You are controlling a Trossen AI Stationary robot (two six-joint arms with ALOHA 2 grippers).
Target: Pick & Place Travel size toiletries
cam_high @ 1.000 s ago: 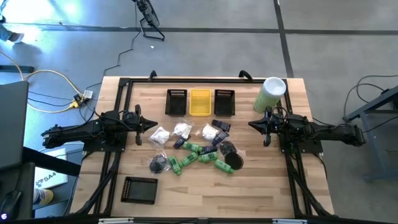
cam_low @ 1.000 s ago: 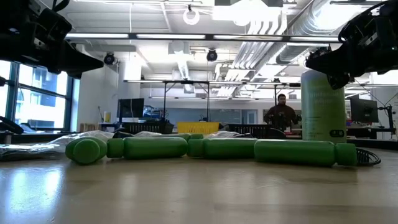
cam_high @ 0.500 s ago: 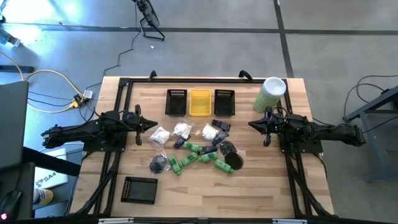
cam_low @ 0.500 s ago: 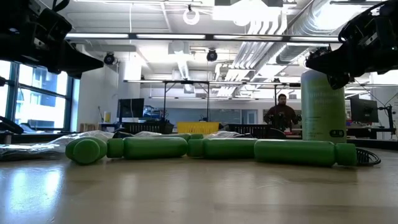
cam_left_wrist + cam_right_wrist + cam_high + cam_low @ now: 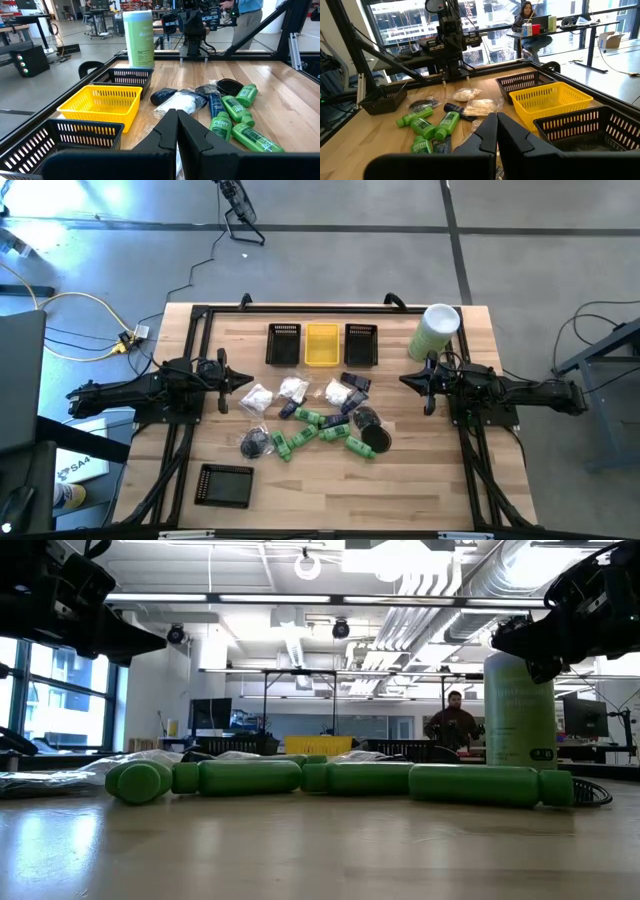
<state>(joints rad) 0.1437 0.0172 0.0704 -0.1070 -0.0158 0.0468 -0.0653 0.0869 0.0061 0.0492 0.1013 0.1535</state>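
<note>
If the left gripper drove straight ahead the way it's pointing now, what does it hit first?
Most likely the right arm across the table; the shut left gripper is high enough to pass over the white packets just ahead.

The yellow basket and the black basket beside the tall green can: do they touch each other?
Apart. The high view shows a strip of table between the yellow basket and the black basket.

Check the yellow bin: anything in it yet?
Empty. The yellow bin shows only bare mesh inside; the toiletries lie on the table.
</note>
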